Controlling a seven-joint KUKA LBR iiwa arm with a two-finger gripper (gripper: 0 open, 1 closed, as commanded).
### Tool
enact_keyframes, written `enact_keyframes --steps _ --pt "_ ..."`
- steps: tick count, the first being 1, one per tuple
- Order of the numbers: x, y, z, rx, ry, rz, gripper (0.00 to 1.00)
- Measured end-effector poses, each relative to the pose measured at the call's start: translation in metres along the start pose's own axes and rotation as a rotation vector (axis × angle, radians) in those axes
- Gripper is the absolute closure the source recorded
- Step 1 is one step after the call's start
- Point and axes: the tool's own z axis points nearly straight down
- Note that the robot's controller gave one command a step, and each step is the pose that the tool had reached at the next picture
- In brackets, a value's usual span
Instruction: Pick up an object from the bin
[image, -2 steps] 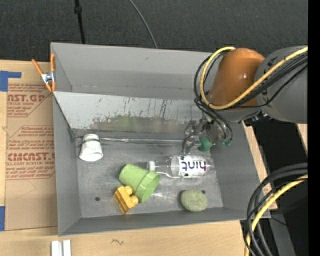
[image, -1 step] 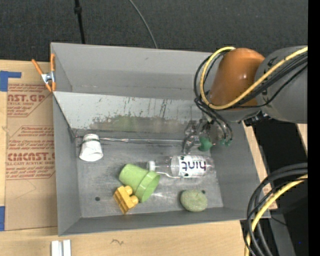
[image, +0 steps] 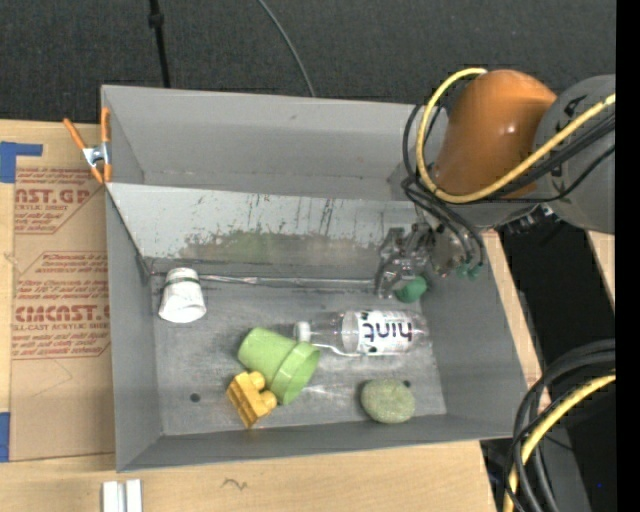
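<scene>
arm: you see it reach in from the right; orange cover (image: 492, 128) on the wrist, yellow cables looped round it
gripper (image: 402, 272): low in the bin (image: 250, 130), at the back right, close to the foot of the back wall
grip state: you cannot tell from this view whether it is released or clenched
small green piece (image: 411, 290): rounded; sits right at the gripper's lower end, at the back right of the floor; you cannot tell whether it is grasped or only lies beside the tool
clear bottle (image: 372, 333): lies on its side just in front of the small green piece; white label with dark lettering; neck points left
green cup (image: 281, 362): tipped on its side, left of the bottle; its rim is near the bottle's neck
yellow block (image: 250, 397): touching the green cup at the cup's front left
grey-green lump (image: 387, 401): 1 oval, stone-like; in front of the bottle, apart from it
white cap (image: 182, 298): alone at the left, well apart from the gripper
</scene>
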Motion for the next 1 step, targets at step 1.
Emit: enact_keyframes --steps 1 --pt "0.0109 0.0104 -0.0507 0.001 -0.008 -0.143 1.0"
